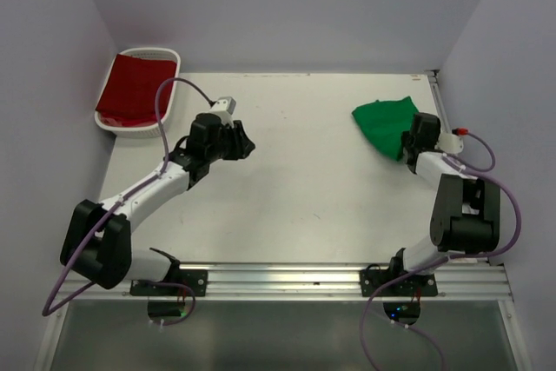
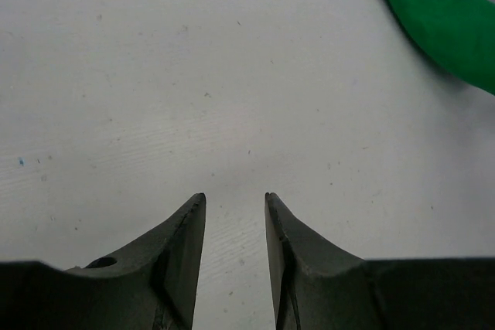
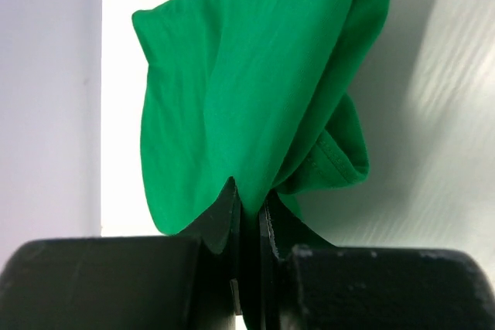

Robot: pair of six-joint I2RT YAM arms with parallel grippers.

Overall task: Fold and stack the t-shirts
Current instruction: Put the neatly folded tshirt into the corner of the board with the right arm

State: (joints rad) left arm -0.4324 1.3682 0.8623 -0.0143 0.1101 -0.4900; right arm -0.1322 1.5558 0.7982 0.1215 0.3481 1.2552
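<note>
The bright green t-shirt (image 1: 383, 122) lies bunched at the far right of the table. My right gripper (image 1: 411, 139) is shut on its near edge; in the right wrist view the cloth (image 3: 247, 90) is pinched between the fingers (image 3: 220, 218) and hangs crumpled ahead. The dark red t-shirt (image 1: 132, 86) lies in the white basket (image 1: 165, 58) at the far left. My left gripper (image 1: 246, 146) is open and empty over bare table near the middle; its wrist view shows open fingers (image 2: 182, 245) and a corner of the green shirt (image 2: 445, 13) at top right.
The white slatted basket stands at the far left corner against the wall. Walls close in the table at left, back and right. A metal rail (image 1: 347, 275) runs along the near edge by the arm bases.
</note>
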